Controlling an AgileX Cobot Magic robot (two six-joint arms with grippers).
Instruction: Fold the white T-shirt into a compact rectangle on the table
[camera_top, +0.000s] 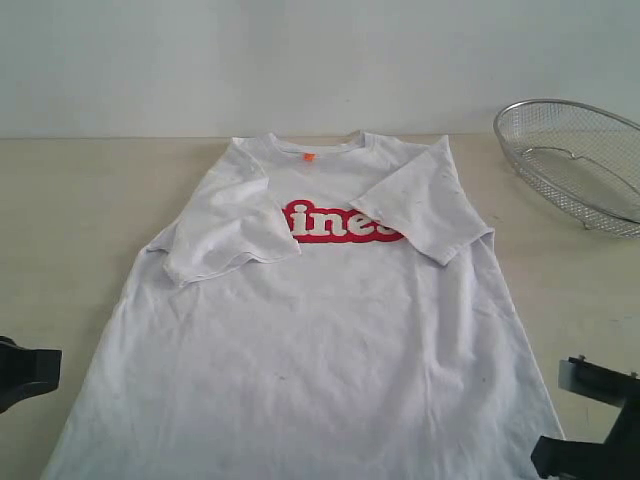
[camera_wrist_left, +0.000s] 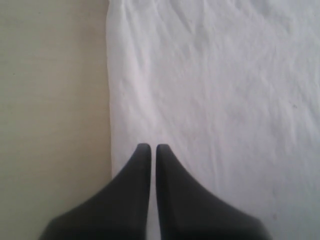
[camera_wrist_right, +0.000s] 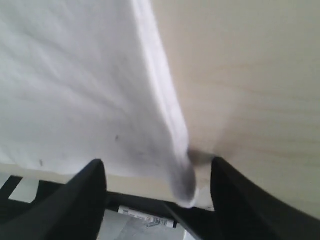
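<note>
The white T-shirt (camera_top: 320, 330) lies flat on the table (camera_top: 70, 220), collar at the far side. Both sleeves are folded inward over the chest and cover the ends of the red lettering (camera_top: 335, 225). A small orange tag (camera_top: 309, 156) shows at the neck. My left gripper (camera_wrist_left: 150, 148) is shut with nothing in it, over the shirt's left side edge (camera_wrist_left: 111, 100). My right gripper (camera_wrist_right: 157, 169) is open at the table's front edge. The shirt's lower right hem corner (camera_wrist_right: 182, 180) sits between its fingers (camera_wrist_right: 95, 175), and neither touches it.
A silver wire-mesh basket (camera_top: 580, 160) stands at the back right of the table. Bare tabletop runs along both sides of the shirt. The left arm (camera_top: 25, 372) and right arm (camera_top: 600, 430) show as dark shapes at the lower corners of the exterior view.
</note>
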